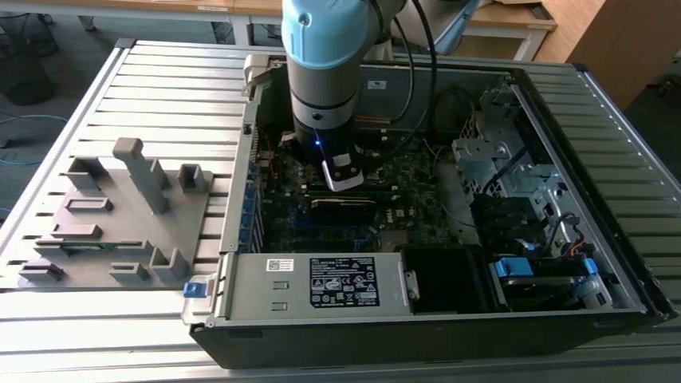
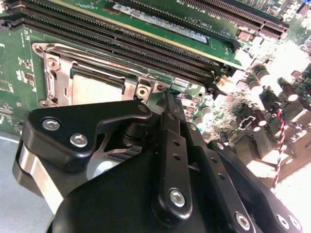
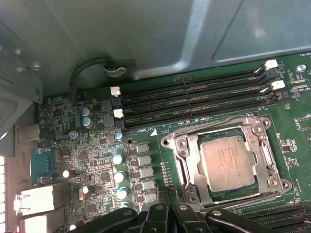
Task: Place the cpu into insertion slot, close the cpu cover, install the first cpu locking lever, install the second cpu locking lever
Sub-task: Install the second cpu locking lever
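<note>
The cpu (image 3: 227, 160) lies flat in the insertion slot (image 3: 272, 160), its silvery face showing. The cpu cover (image 3: 193, 167) is down around it, framing the chip. A thin metal lever (image 3: 214, 125) runs along the socket edge nearest the memory slots. My gripper (image 3: 170, 194) hovers at the socket's near corner with its black fingers together and nothing between them. In the second wrist view the gripper (image 2: 167, 99) tip sits just beside the cover (image 2: 62, 73) and the cpu (image 2: 95, 90). In the exterior view the gripper (image 1: 343, 182) points down inside the open computer case.
Long black memory slots (image 3: 194, 99) run beside the socket. Small capacitors (image 3: 118, 158) stand on the board nearby. The grey case wall (image 3: 146, 34) rises behind. A power supply (image 1: 319, 283) and drive cage (image 1: 500, 159) crowd the case. A grey fixture (image 1: 117, 215) sits on the table.
</note>
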Motion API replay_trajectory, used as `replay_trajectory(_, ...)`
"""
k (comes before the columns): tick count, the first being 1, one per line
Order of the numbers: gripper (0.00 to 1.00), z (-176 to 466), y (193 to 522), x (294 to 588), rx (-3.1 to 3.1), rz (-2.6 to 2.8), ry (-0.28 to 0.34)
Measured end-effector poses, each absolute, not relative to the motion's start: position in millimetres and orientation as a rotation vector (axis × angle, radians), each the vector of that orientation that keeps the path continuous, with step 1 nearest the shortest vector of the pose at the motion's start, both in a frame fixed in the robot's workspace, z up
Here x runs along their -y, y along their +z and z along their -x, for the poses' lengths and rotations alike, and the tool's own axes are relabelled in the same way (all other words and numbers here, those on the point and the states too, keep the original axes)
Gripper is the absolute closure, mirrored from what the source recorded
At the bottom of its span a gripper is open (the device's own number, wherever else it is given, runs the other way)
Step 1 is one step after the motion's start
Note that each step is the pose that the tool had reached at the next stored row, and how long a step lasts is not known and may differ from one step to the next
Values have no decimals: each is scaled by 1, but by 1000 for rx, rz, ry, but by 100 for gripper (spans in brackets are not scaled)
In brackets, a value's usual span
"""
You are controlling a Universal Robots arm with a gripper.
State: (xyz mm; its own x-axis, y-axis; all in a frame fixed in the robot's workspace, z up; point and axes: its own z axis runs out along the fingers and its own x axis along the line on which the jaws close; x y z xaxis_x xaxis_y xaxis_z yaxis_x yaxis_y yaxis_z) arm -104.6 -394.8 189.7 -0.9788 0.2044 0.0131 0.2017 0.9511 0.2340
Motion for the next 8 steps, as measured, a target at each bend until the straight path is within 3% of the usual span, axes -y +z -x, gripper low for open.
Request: replay_trajectory(8, 90, 104, 201, 395, -3092, -323, 365)
